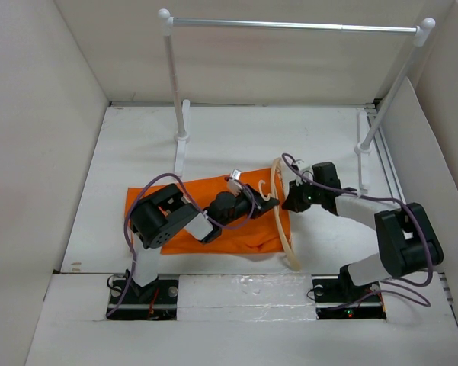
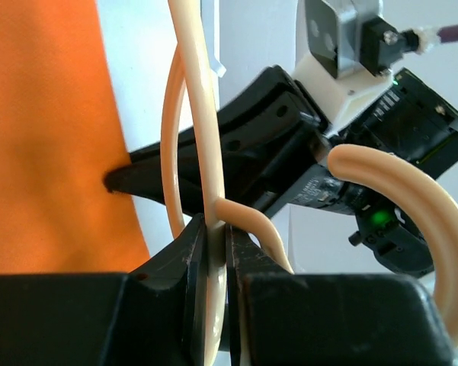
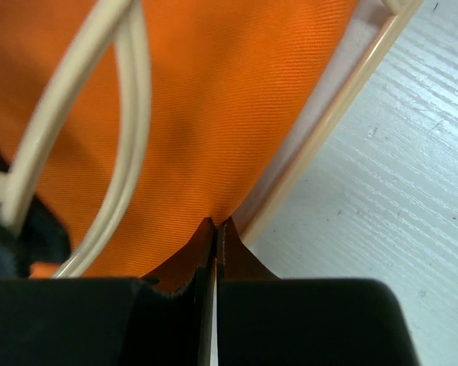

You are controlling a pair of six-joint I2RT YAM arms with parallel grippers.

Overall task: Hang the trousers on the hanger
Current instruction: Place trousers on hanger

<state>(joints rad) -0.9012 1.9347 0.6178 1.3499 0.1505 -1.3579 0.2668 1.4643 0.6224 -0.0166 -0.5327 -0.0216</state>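
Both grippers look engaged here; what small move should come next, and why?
Probably the right gripper should draw its pinched edge of the trousers further across the bar of the hanger, since the left gripper clamps the hanger steady.

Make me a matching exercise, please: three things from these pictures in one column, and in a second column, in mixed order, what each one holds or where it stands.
1. left claw
2. right claw
3. rail

A. stands at the far side of the table
B. closed on the orange trousers
C. closed on the beige hanger

Pairs: 1-C, 2-B, 3-A
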